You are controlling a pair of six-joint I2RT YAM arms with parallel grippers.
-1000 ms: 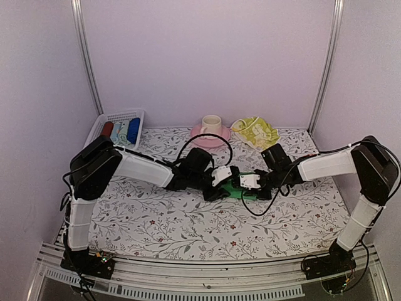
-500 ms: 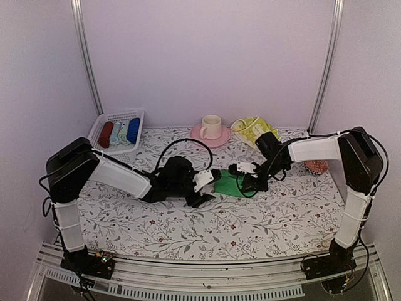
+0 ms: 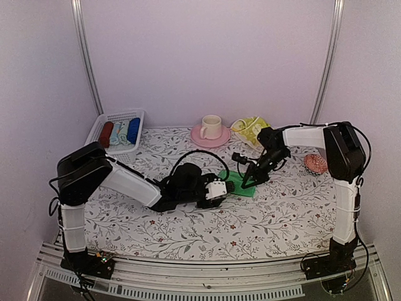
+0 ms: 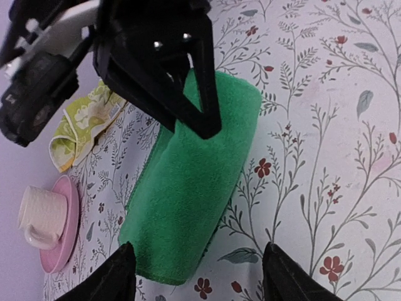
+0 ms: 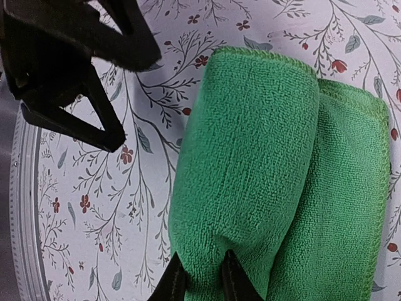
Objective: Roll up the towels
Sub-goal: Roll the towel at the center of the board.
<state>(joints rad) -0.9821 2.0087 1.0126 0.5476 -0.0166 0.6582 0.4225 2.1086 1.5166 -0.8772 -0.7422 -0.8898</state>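
We see the green towel [image 3: 242,187], partly rolled, lying at the middle of the table [image 3: 188,233], and the yellow towel [image 3: 254,132] crumpled at the far edge. The left gripper [image 3: 228,186] sits just at one end of the green towel, jaws wide and holding nothing. The right gripper [image 5: 200,285] pinches the other end between narrow jaws.

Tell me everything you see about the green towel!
The green towel is plain, bright and fuzzy, like soft terry cloth with a stitched edge. It is partly rolled: a fat roll with a flat flap lying beside it. It rests on the flowered table cover, near the middle. The right gripper pinches one end of the roll, its jaws nearly together. The left gripper stands open at the other end.
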